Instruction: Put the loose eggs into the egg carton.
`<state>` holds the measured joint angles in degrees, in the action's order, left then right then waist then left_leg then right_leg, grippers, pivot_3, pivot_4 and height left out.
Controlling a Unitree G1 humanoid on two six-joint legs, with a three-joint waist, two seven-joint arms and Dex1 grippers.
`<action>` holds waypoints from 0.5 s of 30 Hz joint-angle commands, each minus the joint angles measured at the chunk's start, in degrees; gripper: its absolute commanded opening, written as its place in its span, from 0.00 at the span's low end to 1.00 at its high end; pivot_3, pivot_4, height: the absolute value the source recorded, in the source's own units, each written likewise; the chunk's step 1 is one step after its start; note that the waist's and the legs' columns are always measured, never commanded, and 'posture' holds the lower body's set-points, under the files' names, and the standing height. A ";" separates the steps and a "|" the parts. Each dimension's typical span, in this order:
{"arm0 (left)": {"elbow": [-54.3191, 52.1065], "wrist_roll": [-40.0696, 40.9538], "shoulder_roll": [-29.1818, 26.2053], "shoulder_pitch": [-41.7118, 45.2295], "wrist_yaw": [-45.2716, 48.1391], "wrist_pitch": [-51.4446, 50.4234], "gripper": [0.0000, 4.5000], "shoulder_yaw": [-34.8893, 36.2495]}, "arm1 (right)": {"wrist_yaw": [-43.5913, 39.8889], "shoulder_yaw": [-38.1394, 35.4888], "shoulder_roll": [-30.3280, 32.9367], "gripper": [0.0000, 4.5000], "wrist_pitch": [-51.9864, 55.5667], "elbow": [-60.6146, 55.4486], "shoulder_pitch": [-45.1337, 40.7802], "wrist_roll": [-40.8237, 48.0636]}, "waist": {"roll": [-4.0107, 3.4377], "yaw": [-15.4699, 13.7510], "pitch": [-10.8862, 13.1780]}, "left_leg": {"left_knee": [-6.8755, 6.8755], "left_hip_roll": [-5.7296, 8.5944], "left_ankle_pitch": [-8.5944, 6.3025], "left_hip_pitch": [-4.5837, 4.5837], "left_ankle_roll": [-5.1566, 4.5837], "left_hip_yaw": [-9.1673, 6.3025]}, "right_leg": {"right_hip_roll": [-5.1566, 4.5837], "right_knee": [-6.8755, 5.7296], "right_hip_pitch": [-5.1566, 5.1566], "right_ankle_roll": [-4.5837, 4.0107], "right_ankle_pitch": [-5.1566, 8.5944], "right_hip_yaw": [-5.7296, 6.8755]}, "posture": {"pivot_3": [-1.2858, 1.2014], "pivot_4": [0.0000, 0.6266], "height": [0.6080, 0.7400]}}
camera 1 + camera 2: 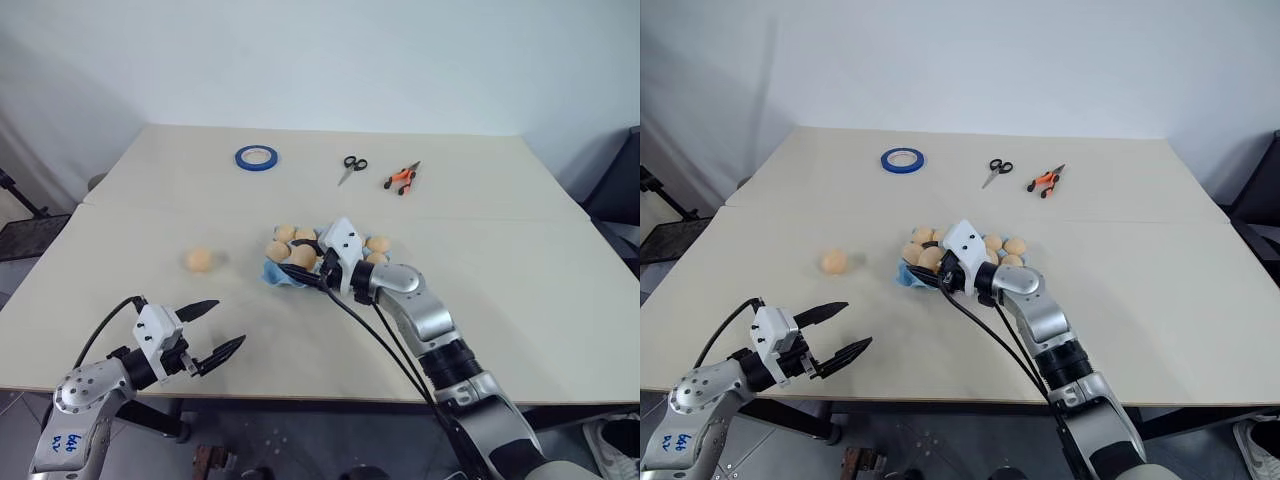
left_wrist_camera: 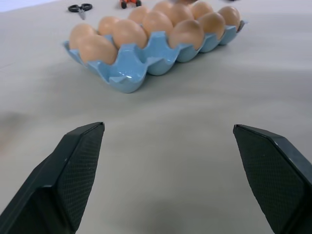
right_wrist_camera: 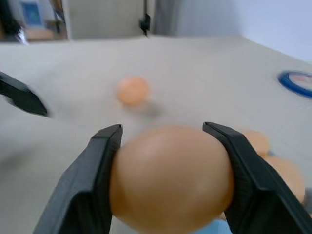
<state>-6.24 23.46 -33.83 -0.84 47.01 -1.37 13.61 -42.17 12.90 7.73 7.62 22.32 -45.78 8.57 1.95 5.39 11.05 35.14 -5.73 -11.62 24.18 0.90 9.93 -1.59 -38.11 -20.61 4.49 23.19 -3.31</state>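
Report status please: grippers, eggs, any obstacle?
Right gripper shut on egg, over egg carton. Left gripper open, empty. One loose egg on table. Nothing in the way.

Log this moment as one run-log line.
right claw: shut on egg over egg carton | left claw: open, idle | loose egg: on table

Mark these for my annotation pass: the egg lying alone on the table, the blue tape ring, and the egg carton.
lone egg (image 1: 200,260), left eye view, middle of the egg.
blue tape ring (image 1: 257,158), left eye view, near band.
egg carton (image 2: 127,73), left wrist view, blue front wall.
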 commanded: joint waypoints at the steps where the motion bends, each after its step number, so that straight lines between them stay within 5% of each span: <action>1: -1.59 0.66 0.41 0.00 -0.78 0.39 1.00 1.12 | 0.51 -0.55 -1.55 0.68 -3.27 3.59 -1.89 -1.11 | 0.00 0.12 0.00 | 0.00 0.00 0.00 0.01 0.00 0.03 | 0.01 0.01 -0.01 0.00 0.00 0.00 | 0.52 0.24 1.00; 5: -1.91 0.75 0.50 -0.51 -1.40 0.54 1.00 1.55 | 0.77 -0.46 -2.58 0.97 -5.06 5.79 -2.48 -2.26 | 0.00 0.74 0.00 | -0.01 -0.05 -0.01 0.01 0.01 0.05 | 0.05 -0.02 -0.04 0.00 0.00 -0.02 | 0.52 0.24 1.00; 10: -2.22 0.98 0.61 -0.94 -1.92 0.54 1.00 1.77 | 0.84 -1.41 -2.22 0.99 -5.68 3.90 -2.00 -2.16 | 0.00 1.10 0.00 | -0.01 -0.07 0.01 -0.01 0.04 0.04 | 0.07 -0.14 -0.07 0.00 0.00 -0.02 | 0.52 0.24 1.00; 15: -1.45 0.99 0.64 -0.48 -1.96 0.69 1.00 1.76 | -6.96 -4.56 3.80 0.99 -5.93 -11.76 5.65 5.13 | 0.00 0.53 0.00 | -0.02 -0.05 0.02 0.02 0.03 -0.02 | 0.03 -0.11 -0.04 0.00 0.00 -0.03 | 0.52 0.24 1.00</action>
<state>-6.30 23.46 -33.25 -1.15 45.20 -1.29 13.72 -46.34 10.82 9.73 2.64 16.53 -41.43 10.42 1.95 5.91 11.05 35.12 -5.76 -11.61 24.21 0.92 9.85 -1.58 -38.15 -20.61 4.49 23.19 -3.34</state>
